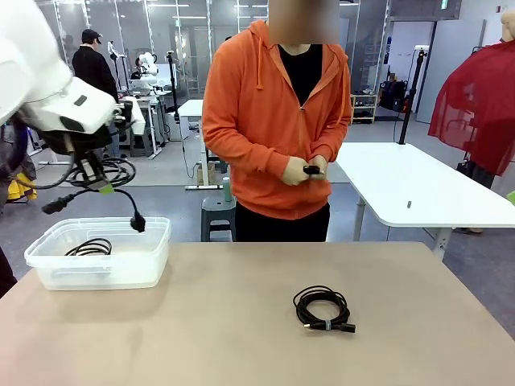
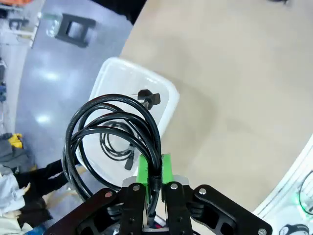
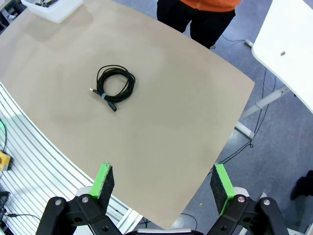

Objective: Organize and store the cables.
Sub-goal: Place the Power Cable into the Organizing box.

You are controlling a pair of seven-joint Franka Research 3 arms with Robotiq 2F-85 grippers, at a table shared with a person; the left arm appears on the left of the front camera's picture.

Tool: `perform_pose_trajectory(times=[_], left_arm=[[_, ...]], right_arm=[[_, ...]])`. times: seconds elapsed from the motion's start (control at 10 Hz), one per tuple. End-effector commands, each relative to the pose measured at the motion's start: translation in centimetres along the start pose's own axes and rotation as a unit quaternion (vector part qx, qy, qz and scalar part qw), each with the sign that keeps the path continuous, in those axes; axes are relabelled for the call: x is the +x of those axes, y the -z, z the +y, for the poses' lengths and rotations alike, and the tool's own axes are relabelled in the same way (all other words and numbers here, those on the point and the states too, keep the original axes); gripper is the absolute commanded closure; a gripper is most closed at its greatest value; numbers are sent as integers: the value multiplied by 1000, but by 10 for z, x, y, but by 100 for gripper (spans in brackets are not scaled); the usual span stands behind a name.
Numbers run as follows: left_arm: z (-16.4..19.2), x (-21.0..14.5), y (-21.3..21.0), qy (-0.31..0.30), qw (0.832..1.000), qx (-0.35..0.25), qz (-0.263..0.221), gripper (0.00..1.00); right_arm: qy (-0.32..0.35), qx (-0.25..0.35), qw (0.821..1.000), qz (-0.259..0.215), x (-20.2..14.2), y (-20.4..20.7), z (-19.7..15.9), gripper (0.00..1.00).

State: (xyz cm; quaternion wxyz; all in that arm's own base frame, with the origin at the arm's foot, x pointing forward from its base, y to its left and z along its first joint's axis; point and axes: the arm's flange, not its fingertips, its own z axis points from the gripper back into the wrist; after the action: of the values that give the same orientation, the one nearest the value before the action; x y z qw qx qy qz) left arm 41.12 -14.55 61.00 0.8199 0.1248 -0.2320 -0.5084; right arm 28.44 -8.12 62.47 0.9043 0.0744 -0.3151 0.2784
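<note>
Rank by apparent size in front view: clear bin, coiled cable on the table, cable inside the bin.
1. clear bin
2. coiled cable on the table
3. cable inside the bin, partly hidden by the wall, so less sure

— What is the left tool (image 2: 154, 166) doing at the bottom of the frame?
— It is clamping a coiled black cable (image 2: 154, 139) between its green pads, with the loop rising toward the centre.
— And behind the loop?
— A clear bin (image 2: 132, 68) is sitting at the edge of the tan table (image 2: 234, 98), with a second cable (image 2: 116, 155) lying inside.
</note>
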Motion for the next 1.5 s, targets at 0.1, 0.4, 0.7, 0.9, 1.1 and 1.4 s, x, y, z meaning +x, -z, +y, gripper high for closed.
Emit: perform_pose_trajectory(times=[0.1,0.4,0.7,0.9,1.1,1.4], left_arm=[[0,0,0,0,1000,0,0,88],[0,0,0,0,1000,0,0,88],[-6,-3,6,2,1000,-3,-4,88],[21,-18,0,-22,999,9,-33,88],[44,-46,7,-30,998,34,-32,88],[95,-74,48,6,1000,14,-8,88]], right_arm=[[-1,0,1000,0,-2,-1,0,0],[-1,0,1000,0,-2,-1,0,0],[-1,0,1000,0,-2,-1,0,0],[-1,0,1000,0,-2,-1,0,0],[-1,0,1000,0,-2,-1,0,0],[-1,0,1000,0,-2,-1,0,0]])
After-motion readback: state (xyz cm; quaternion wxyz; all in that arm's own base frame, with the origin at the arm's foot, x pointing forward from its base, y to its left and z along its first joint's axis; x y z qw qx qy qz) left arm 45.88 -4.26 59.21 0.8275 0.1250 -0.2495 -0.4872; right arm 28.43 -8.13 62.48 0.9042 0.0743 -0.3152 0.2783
